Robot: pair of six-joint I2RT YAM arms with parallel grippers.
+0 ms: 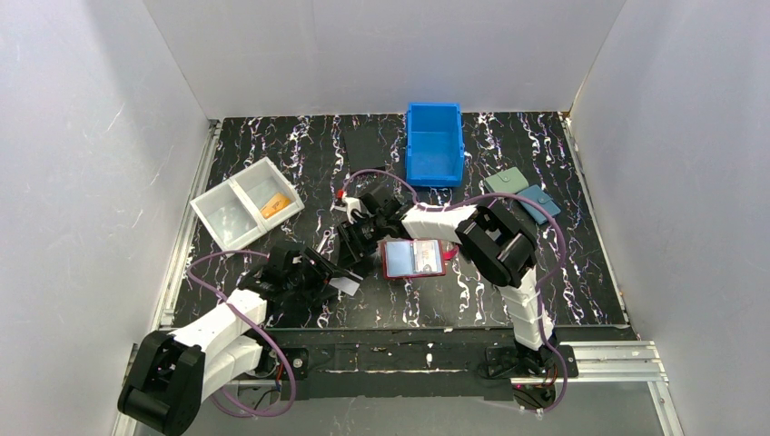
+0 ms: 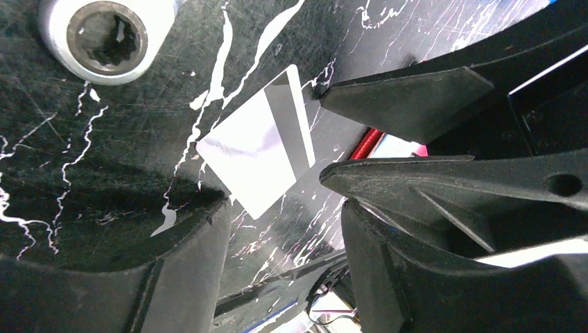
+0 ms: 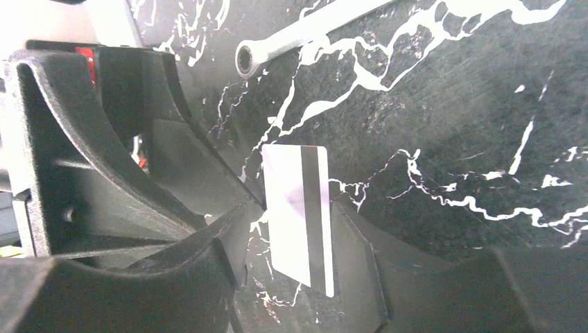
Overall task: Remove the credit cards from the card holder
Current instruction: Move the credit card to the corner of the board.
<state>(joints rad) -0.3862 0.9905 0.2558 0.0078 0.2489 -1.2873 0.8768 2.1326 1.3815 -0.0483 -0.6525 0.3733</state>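
The left gripper hung low over the table, jaws spread and empty, its tips at one side of the white card. The right gripper faced it from the other side, jaws likewise parted and holding nothing, with one fingertip right at the card's corner. The card lay flat, stripe up, beside the open red card holder. Whether the holder's pockets held another card could not be told. The orange card lay in the white tray, well apart. A wrench lay near.

The step in hand looked to be lifting the flat card off the table. A thin card offers no edge to pinch from above. It would probably go best if one gripper blocked the far edge while the other slid a finger under the near edge, tipped the card up, then closed gently on its faces. With the grippers so near each other they could collide, so only one should move at a time.
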